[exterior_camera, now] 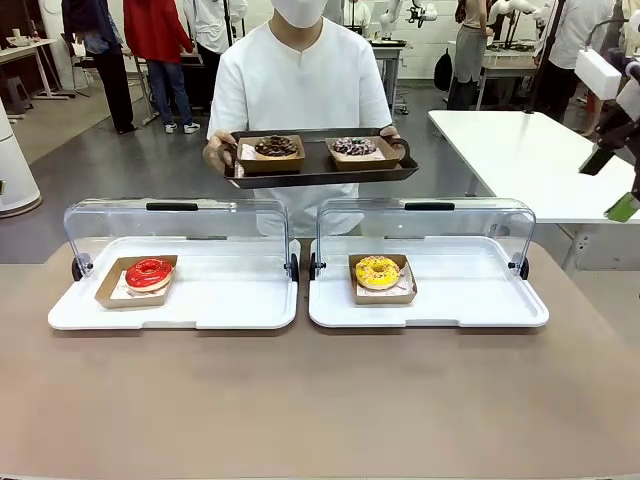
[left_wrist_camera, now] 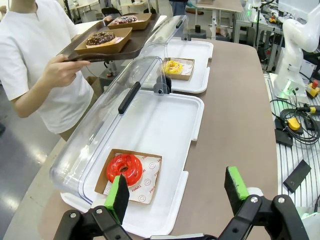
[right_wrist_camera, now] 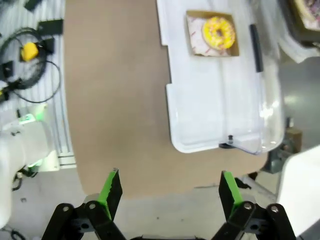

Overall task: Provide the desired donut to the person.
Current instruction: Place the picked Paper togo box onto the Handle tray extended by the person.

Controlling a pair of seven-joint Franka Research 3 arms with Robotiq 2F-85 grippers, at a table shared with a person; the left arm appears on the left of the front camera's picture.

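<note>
A red-glazed donut (exterior_camera: 149, 272) (left_wrist_camera: 125, 168) lies in a cardboard tray inside the left white display tray (exterior_camera: 230, 300). In the right display tray (exterior_camera: 470, 290) lies a yellow sprinkled donut (exterior_camera: 377, 271) (right_wrist_camera: 218, 33). Across the table the person (exterior_camera: 300, 80) (left_wrist_camera: 30, 45) holds a dark serving tray (exterior_camera: 320, 176) with two chocolate donuts (exterior_camera: 276, 147) (exterior_camera: 354, 147). My left gripper (left_wrist_camera: 176, 187) hangs open beyond the table's left end, beside the red donut. My right gripper (right_wrist_camera: 170, 186) is open high over the table's right end, far from the yellow donut, and shows at the picture's right edge (exterior_camera: 610, 184).
Both display trays have clear lids (exterior_camera: 175, 225) (exterior_camera: 425, 225) swung up at the back. A white table (exterior_camera: 520, 160) stands at the far right. Cables and a yellow switch (left_wrist_camera: 292, 122) lie beside the right arm's base (left_wrist_camera: 295, 45). Bystanders stand far behind.
</note>
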